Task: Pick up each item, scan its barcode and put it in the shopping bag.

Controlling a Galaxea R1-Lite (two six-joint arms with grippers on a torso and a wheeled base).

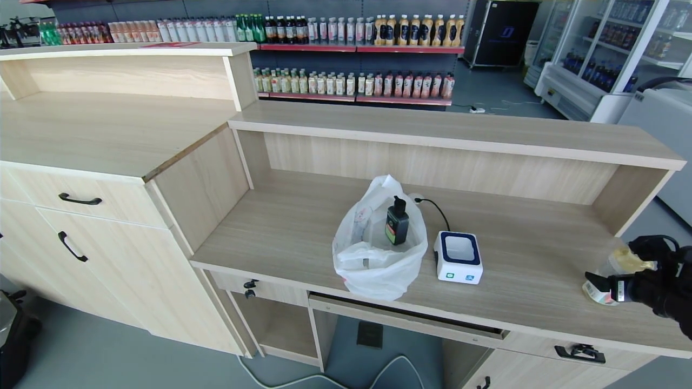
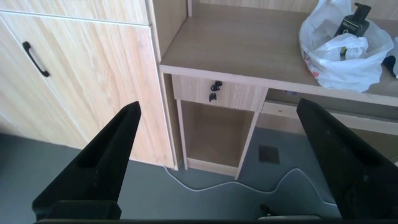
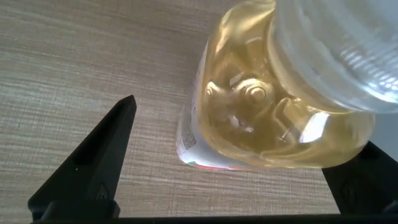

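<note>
A clear bottle of yellowish liquid (image 1: 621,262) stands on the wooden counter (image 1: 530,254) near its right end. My right gripper (image 1: 615,265) is open around it, one finger on each side. In the right wrist view the bottle (image 3: 267,112) sits between the fingers of that gripper (image 3: 249,130), with a gap on one side. A white plastic shopping bag (image 1: 373,254) stands open mid-counter, with a black pump bottle (image 1: 397,224) upright inside. A white barcode scanner (image 1: 458,256) sits just right of the bag. My left gripper (image 2: 219,106) hangs open and empty, raised beside the counter's left front.
A raised back ledge (image 1: 454,132) runs along the counter's far side. A taller cabinet (image 1: 108,135) with drawers stands to the left. The scanner's black cable (image 1: 435,208) runs behind the bag. Below the counter are an open cubby (image 2: 214,134) and drawers.
</note>
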